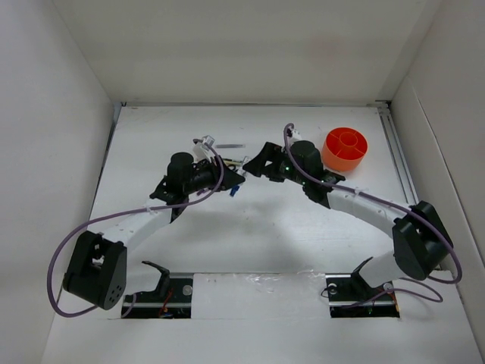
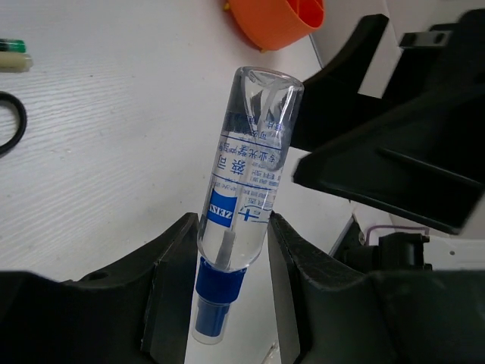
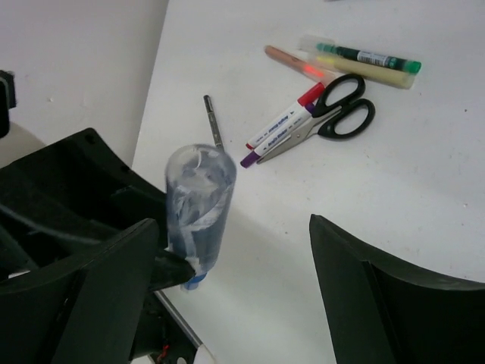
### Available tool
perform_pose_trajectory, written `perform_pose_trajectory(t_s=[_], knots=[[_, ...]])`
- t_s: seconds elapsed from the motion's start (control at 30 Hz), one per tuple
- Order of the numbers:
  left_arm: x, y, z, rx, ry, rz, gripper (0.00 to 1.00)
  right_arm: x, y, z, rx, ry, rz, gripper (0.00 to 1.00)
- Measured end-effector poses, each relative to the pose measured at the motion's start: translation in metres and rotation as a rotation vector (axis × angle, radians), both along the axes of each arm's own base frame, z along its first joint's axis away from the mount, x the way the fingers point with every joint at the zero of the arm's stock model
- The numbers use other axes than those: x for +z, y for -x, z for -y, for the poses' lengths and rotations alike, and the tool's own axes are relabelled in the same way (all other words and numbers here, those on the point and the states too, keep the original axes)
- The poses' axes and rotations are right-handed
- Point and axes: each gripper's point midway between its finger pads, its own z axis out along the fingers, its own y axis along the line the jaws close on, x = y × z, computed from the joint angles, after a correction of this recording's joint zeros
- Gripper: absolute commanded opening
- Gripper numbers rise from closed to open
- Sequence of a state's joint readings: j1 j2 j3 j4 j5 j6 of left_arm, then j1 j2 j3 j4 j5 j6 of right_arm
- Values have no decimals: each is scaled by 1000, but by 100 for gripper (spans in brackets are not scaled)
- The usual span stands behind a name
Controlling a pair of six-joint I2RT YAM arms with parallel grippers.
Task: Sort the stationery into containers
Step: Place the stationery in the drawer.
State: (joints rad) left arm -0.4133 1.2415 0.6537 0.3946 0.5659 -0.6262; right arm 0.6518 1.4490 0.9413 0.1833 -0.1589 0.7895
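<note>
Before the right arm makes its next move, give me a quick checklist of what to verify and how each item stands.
1. Left gripper grip on the clear bottle: ok, jaws closed on its lower body.
2. Right gripper open: ok, jaws wide apart.
3. Bottle inside the right gripper's gap: ok, but off centre, close to one finger.
4. Contact between that finger and the bottle: cannot tell.
5. Orange organiser upright: ok.
6. Scissors, pens and marker clear of the bottle: ok, lying apart from it.
</note>
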Motion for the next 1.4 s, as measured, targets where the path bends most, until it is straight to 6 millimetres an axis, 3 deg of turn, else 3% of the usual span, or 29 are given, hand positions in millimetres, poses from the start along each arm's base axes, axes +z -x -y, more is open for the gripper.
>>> perform_pose_trajectory(t_s=[0.2, 0.4, 0.5, 0.6, 0.73, 0.8, 0.9, 1.0, 1.1, 1.3, 1.4], knots=[[2, 8, 7, -65, 37, 23, 0, -7, -5, -3, 26, -22, -46, 60], [-2, 10, 11, -101, 53, 30, 0, -8, -8, -13, 62, -48, -73, 53], [-5, 11, 12, -108, 54, 26, 1, -13, -10, -19, 70, -64, -96, 33], [-8, 12, 11, -109, 54, 21, 18, -12, -11, -21, 81, -78, -100, 22], [-8, 10, 10, -96, 52, 30, 44, -12, -12, -22, 73, -86, -106, 20], [-6, 8, 9, -79, 52, 43, 51, -12, -16, -19, 52, -83, -100, 20], [2, 6, 5, -51, 54, 84, 52, -12, -25, -9, 8, -74, -101, 20], [19, 3, 0, -14, 60, 147, 55, -3, -47, 17, -82, -74, -84, 20], [36, -1, -7, 37, 60, 218, 56, 18, -76, 60, -215, -87, -39, 20], [34, -3, -23, 121, 16, 278, 56, 62, -131, 174, -589, -85, 69, 20], [27, -2, -29, 140, -12, 288, 56, 85, -157, 243, -825, -55, 120, 20]])
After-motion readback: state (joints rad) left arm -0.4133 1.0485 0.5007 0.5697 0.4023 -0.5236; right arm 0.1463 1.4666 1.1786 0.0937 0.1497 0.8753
